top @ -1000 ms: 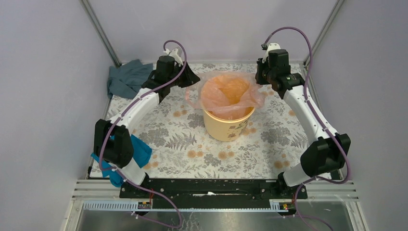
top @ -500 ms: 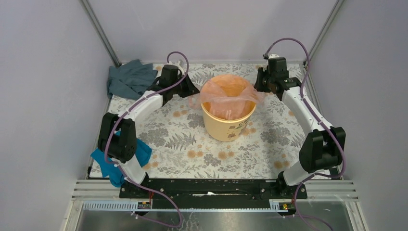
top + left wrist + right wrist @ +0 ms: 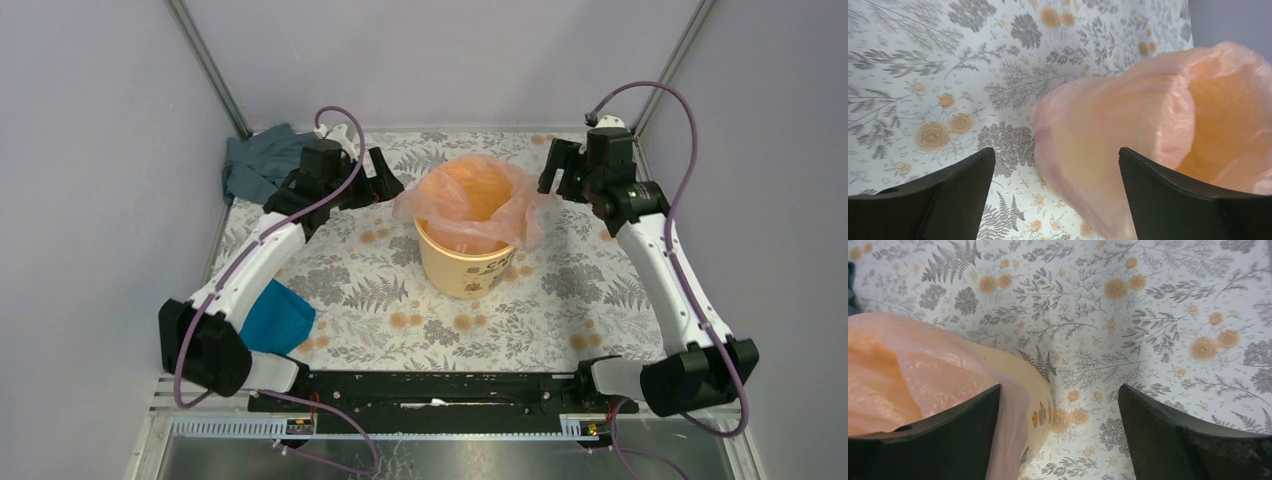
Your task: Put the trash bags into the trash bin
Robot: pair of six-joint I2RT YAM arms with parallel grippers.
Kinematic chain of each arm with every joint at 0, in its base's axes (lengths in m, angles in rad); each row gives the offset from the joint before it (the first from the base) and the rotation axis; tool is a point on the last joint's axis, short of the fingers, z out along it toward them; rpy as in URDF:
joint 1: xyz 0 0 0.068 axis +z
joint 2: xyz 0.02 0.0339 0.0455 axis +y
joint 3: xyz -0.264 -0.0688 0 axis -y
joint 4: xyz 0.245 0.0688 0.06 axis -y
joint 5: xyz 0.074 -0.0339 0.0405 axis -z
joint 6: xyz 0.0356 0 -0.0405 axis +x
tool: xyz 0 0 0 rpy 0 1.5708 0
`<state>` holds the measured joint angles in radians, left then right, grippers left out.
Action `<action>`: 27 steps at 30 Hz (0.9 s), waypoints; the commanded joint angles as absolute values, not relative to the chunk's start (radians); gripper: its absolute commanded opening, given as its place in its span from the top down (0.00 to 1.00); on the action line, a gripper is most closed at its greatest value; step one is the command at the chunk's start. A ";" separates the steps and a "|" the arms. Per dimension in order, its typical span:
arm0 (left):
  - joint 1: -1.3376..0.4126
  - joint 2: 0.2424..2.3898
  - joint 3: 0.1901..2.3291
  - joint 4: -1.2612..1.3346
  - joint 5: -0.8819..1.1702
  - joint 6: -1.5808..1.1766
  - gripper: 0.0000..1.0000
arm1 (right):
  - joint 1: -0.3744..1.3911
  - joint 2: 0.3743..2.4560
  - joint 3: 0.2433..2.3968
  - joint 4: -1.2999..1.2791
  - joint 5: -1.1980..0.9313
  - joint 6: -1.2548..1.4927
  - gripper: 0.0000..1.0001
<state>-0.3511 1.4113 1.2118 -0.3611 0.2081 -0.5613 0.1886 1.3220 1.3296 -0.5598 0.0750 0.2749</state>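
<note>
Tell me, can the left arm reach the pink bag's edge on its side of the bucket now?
Probably yes. The left gripper is open, close beside the pink bag where it hangs over the yellow bucket, and nothing stands between them.

The trash bin (image 3: 468,262) stands mid-table (image 3: 380,300), with the trash bag (image 3: 470,200) inside it and lapped over its rim. The left gripper (image 3: 388,180) flanks it left, the right gripper (image 3: 552,172) right. One cloth (image 3: 262,162) lies far-left, another cloth (image 3: 278,318) near-left.
</note>
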 commanded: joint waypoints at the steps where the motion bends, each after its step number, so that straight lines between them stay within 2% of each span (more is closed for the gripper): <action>1: -0.343 1.293 1.244 -0.456 0.075 -0.487 0.01 | 0.186 1.214 1.377 -0.652 0.159 0.305 0.07; 5: -0.341 1.201 1.194 -0.455 0.099 -0.526 0.01 | 0.186 1.124 1.342 -0.685 0.075 0.343 0.00; 11: -0.314 1.180 1.113 -0.330 0.288 -0.648 0.01 | 0.185 1.019 1.290 -0.686 -0.186 0.406 0.00; 13: -0.301 1.201 1.090 -0.272 0.360 -0.685 0.01 | 0.186 1.001 1.282 -0.674 -0.161 0.386 0.00; 17: -0.280 1.261 1.042 -0.128 0.481 -0.773 0.01 | 0.186 1.064 1.338 -0.699 0.082 0.297 0.00; 21: -0.266 1.324 1.008 0.026 0.566 -0.866 0.06 | 0.186 1.101 1.299 -0.610 0.079 0.249 0.01; 25: -0.263 1.383 0.986 0.161 0.591 -0.933 0.12 | 0.185 1.139 1.220 -0.492 0.103 0.271 0.22; 26: -0.262 1.396 0.988 0.168 0.590 -0.937 0.13 | 0.186 1.155 1.204 -0.466 0.111 0.283 0.29; 27: -0.262 1.408 0.989 0.174 0.590 -0.939 0.13 | 0.186 1.173 1.190 -0.441 0.123 0.292 0.43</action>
